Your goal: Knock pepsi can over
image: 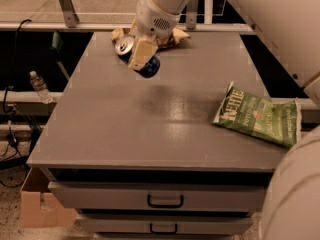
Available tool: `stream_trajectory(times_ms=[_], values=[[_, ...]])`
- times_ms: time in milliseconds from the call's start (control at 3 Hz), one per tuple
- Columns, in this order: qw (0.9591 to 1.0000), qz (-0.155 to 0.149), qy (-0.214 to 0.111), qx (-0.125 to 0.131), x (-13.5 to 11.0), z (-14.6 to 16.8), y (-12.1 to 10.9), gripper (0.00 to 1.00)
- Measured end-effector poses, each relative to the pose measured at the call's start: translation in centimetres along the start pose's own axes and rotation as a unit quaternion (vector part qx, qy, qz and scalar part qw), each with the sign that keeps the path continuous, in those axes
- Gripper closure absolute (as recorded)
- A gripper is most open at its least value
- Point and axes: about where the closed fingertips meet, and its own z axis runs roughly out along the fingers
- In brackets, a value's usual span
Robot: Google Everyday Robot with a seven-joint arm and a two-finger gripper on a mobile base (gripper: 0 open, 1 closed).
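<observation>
The pepsi can is a small blue can with a silver top. It is tilted hard, with the top pointing left and the blue base to the lower right. It is at the back left of the grey table. My gripper is shut around the can's body, with a tan finger lying across its front. The can looks lifted off the tabletop. The white arm comes down from the upper right.
A green chip bag lies flat at the table's right edge. A tan snack bag lies at the back edge behind the gripper. Drawers are below the tabletop. A water bottle and a cardboard box are at the left.
</observation>
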Motion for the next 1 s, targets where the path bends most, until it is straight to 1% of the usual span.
stream_trajectory(times_ms=[333, 667, 1000], values=[[0.9943, -0.047, 0.095, 0.007, 2.3, 1.6, 0.9, 1.0], [0.9828, -0.088, 0.162, -0.007, 3.7, 3.4, 2.5, 0.84], [0.9727, -0.117, 0.198, -0.027, 4.4, 5.1, 4.3, 0.61]])
